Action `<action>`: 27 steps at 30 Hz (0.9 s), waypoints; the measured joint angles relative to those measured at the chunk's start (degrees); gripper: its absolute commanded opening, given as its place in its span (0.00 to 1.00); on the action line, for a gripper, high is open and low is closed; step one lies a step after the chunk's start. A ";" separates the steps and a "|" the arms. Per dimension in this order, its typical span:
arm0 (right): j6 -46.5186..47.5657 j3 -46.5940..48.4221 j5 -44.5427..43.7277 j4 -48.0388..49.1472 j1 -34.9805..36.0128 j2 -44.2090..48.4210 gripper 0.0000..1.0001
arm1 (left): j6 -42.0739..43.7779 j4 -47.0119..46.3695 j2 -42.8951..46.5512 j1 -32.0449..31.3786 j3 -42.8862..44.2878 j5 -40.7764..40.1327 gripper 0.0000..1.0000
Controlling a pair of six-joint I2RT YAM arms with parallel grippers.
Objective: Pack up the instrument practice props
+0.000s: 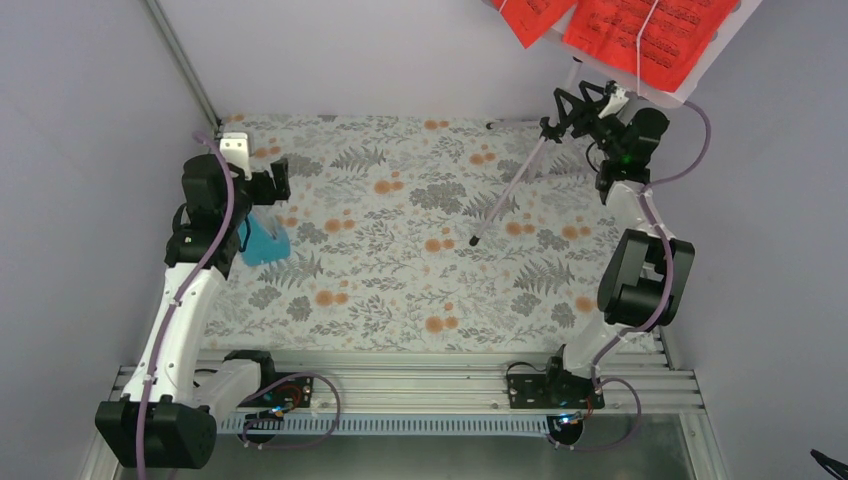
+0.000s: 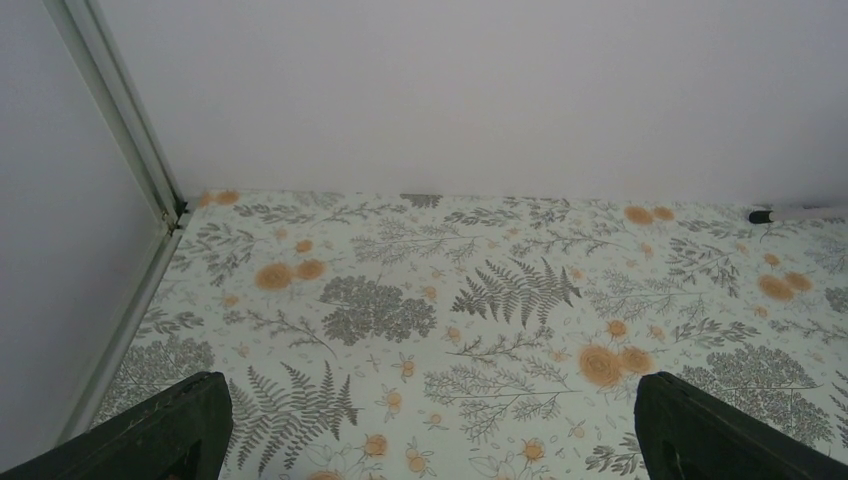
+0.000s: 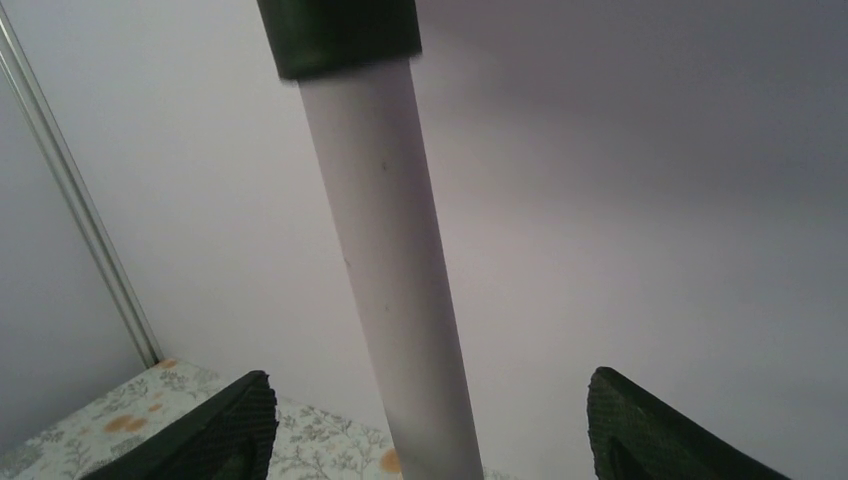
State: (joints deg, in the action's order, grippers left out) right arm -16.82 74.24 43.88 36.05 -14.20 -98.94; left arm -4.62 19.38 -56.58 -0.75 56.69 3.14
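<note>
The pale lilac music stand (image 1: 510,190) stands at the back right, one leg slanting toward the table's middle. Bright red sheet-music pages (image 1: 640,30) rest on its desk at the top edge of the overhead view. My right gripper (image 1: 580,103) is at the stand's black leg hub. In the right wrist view the stand's lilac pole (image 3: 390,250) runs between the open fingers of the right gripper (image 3: 430,400), with a gap on each side. The light-blue metronome (image 1: 265,243) sits at the left, just below my left gripper (image 1: 272,182). The left gripper (image 2: 430,400) is open and empty over the cloth.
A floral cloth (image 1: 400,270) covers the table. Grey walls close in the back and sides, with a metal post (image 1: 180,55) in the back-left corner. One black-tipped stand foot (image 2: 790,214) lies along the back wall. The arms' mounting rail (image 1: 420,380) runs along the near edge.
</note>
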 measured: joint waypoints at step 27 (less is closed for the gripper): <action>-2.43 -31.04 -7.43 -16.85 2.58 30.10 0.98 | -2.82 -0.42 -13.55 24.61 -3.89 14.56 1.00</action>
State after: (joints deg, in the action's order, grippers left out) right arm -19.25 43.20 36.45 19.20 -11.62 -68.84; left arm -7.44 18.96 -70.13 23.86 52.80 17.69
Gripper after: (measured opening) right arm 0.977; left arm 0.999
